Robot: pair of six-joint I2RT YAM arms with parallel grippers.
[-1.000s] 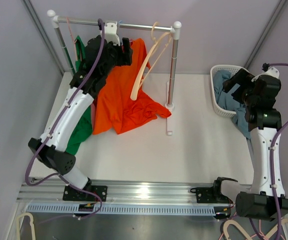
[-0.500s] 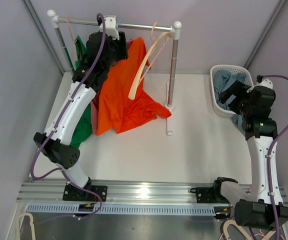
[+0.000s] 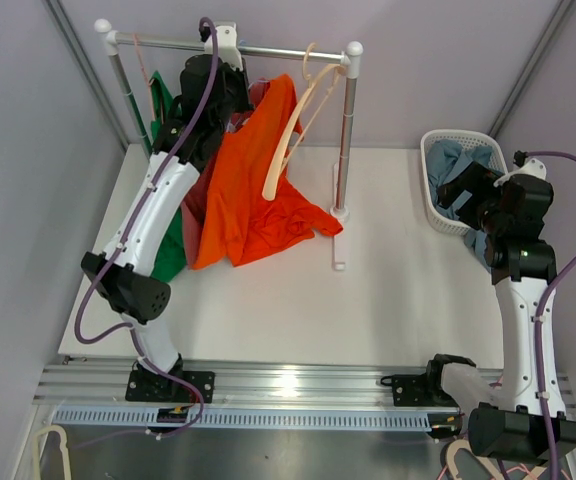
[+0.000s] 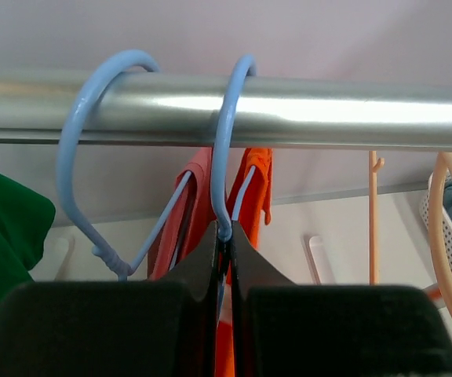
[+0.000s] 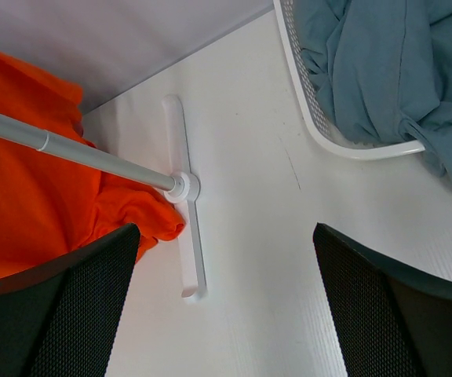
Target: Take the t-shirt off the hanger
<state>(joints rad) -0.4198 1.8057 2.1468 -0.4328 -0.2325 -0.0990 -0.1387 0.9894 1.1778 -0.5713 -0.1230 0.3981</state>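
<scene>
As the left gripper [image 4: 224, 245] pinches a hanger [image 4: 221, 133], blue cloth [image 5: 367, 63] fills the basket [image 3: 446, 222].

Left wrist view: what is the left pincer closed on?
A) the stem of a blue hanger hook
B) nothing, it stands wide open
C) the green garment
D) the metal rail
A: the left pincer is shut on the stem of the blue hanger, just under the rail that its hook loops over.
</scene>
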